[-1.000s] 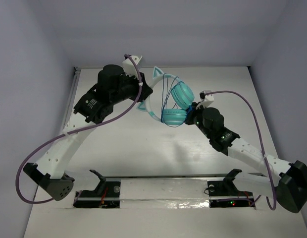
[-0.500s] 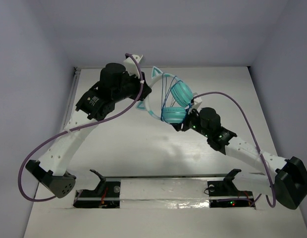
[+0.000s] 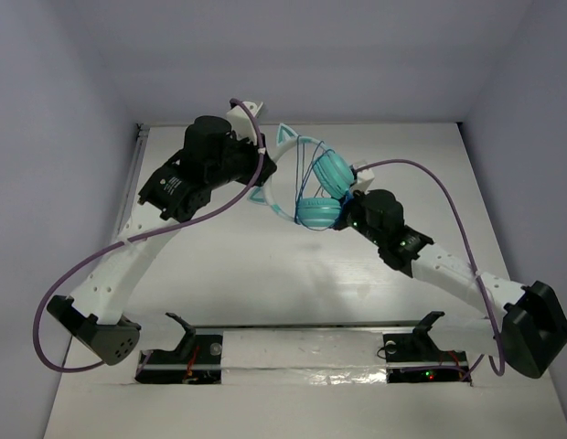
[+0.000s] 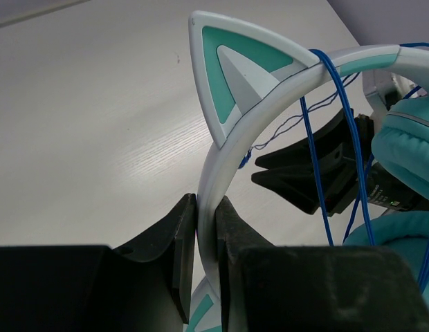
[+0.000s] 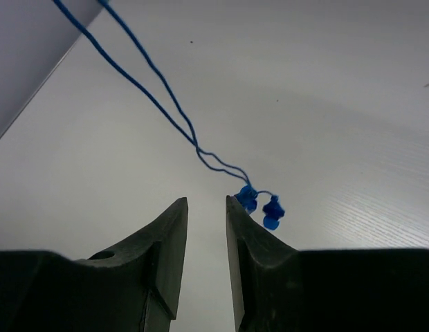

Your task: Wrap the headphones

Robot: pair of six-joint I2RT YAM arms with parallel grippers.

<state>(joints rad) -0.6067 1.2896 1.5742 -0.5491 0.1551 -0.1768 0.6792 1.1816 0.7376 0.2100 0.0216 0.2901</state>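
Right wrist: cord (image 5: 166, 104) just beyond tool (image 5: 206, 200)

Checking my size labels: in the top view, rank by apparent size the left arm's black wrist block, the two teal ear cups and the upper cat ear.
1. Left arm's black wrist block.
2. The upper ear cup and lower ear cup, too alike to rank.
3. The upper cat ear, smallest.

white table (image 3: 265, 283), faintly grained, it seems
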